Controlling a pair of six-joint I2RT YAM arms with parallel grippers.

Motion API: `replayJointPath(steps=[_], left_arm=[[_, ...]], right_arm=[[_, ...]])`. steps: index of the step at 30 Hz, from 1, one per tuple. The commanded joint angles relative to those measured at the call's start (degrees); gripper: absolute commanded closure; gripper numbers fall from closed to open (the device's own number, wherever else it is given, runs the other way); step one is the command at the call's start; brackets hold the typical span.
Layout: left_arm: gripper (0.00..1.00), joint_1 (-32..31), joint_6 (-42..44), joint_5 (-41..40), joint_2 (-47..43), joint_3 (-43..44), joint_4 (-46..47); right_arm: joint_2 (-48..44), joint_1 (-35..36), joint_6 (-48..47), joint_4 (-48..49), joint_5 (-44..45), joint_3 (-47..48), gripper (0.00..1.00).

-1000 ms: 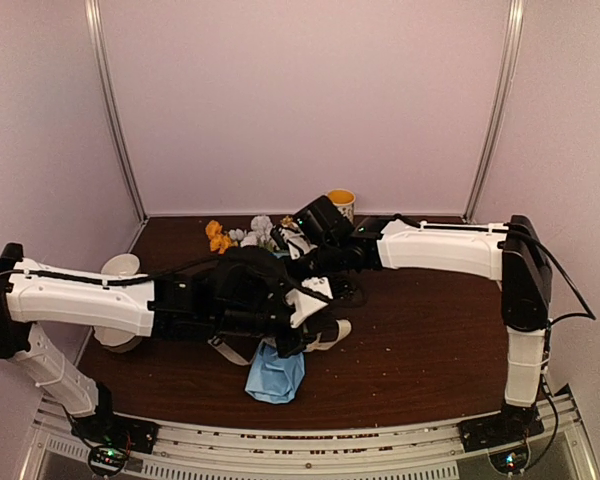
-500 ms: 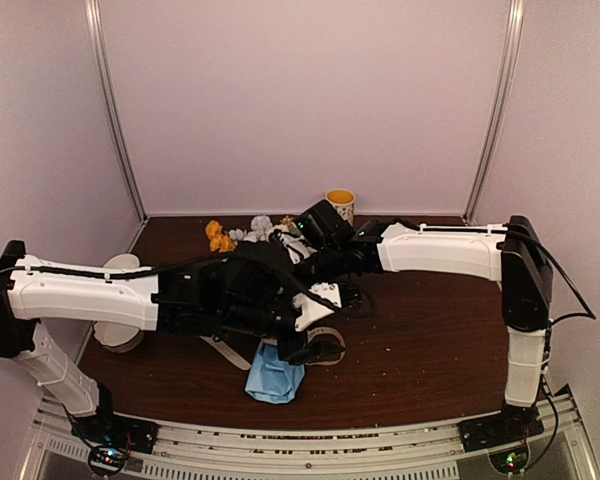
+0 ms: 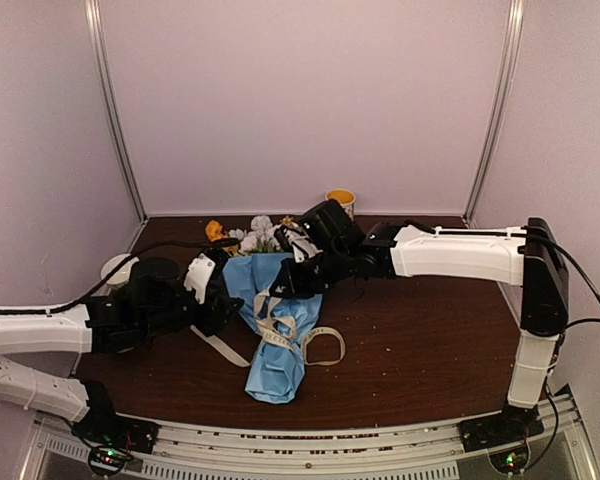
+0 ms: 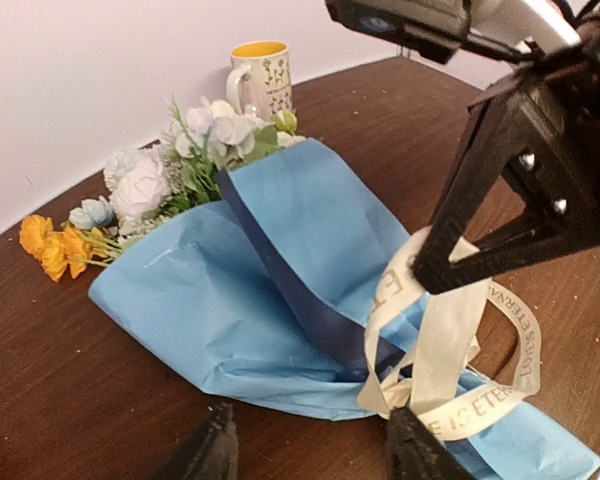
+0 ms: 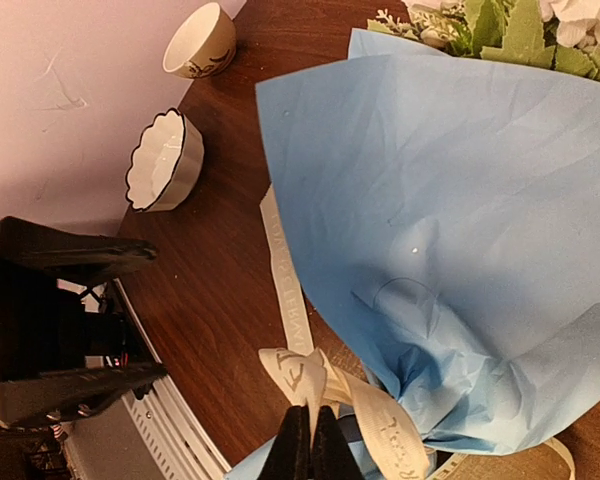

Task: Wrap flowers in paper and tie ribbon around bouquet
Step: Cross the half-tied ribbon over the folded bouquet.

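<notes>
**Right gripper pinches ribbon, left gripper open**

The right gripper (image 5: 310,445) is clamped tight on the flat cream fabric ribbon (image 5: 283,280), which is looped round the narrow waist of the blue paper cone bouquet (image 3: 275,375). The bouquet lies mid-table, its white and orange flower heads (image 4: 150,185) pointing far. The left gripper (image 4: 310,455), fingers parted, holds nothing just left of it. A yellow-lined mug (image 4: 260,75) stands beyond, a scalloped white bowl (image 5: 165,160) further left.

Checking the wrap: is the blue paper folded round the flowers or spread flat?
Folded: the paper overlaps itself, flowers poke out one end, ribbon gathers its waist.
</notes>
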Motion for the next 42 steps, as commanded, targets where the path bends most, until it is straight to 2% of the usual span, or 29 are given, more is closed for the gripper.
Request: replayJointPath(steps=[1,3,5,8,11,16,17,21,24,27,28,30,34,36,40,42], left_arm=[[0.39,0.37,1.88,10.11,-0.59,-3.74,12.50],[0.26,0.37,2.96,11.33,-0.32,-6.28,18.46],[0.18,0.37,4.41,14.40,1.26,-6.87,22.59],[0.14,0.33,6.44,18.63,6.71,-3.14,21.89],[0.16,0.37,7.13,15.64,12.37,0.07,20.06],[0.24,0.37,7.02,7.36,15.17,0.56,24.54],[0.29,0.32,7.26,6.31,15.49,0.43,25.47],[0.65,0.36,7.30,6.94,17.22,1.05,26.07],[0.79,0.37,5.72,11.17,18.25,0.10,28.08],[0.97,0.31,3.95,12.14,19.64,-1.26,29.87],[1.00,0.31,3.58,12.23,19.74,-1.45,29.85],[1.00,0.31,2.68,12.45,19.28,-2.28,30.39],[1.00,0.37,0.69,10.45,17.78,-5.75,34.05],[1.00,0.37,0.38,9.94,17.53,-6.25,34.22],[1.00,0.36,-0.63,10.65,17.68,-6.57,34.57],[1.00,0.37,-1.17,10.41,17.48,-6.86,34.99]], right_arm=[[-2.93,0.85,3.25,3.48,2.56,-1.78,1.00],[-3.32,1.07,3.73,4.41,2.91,-2.31,1.00],[-3.44,1.28,4.15,4.85,3.18,-2.57,1.00],[-3.53,1.63,5.12,5.62,3.53,-2.79,1.00],[-4.06,2.18,5.45,6.68,3.95,-3.26,1.00],[-5.35,2.58,5.70,7.34,4.69,-4.64,1.00],[-5.51,2.59,5.79,7.51,4.70,-4.93,1.00],[-5.63,2.65,5.73,7.37,4.46,-5.04,1.00],[-5.50,2.65,5.46,7.47,3.92,-5.17,1.00],[-5.26,2.68,4.78,7.03,3.14,-4.93,1.00],[-5.37,2.65,4.40,6.77,2.84,-4.87,1.00],[-5.80,2.57,2.94,6.03,2.91,-4.80,1.00],[-6.64,0.21,-0.80,0.79,5.29,-4.12,0.84],[-6.33,-1.84,-1.95,-0.64,4.38,-4.71,0.81],[-3.07,-3.30,-7.07,-8.18,8.21,-2.44,0.82],[-0.34,-3.40,-9.35,-11.01,6.12,-0.34,0.85]])
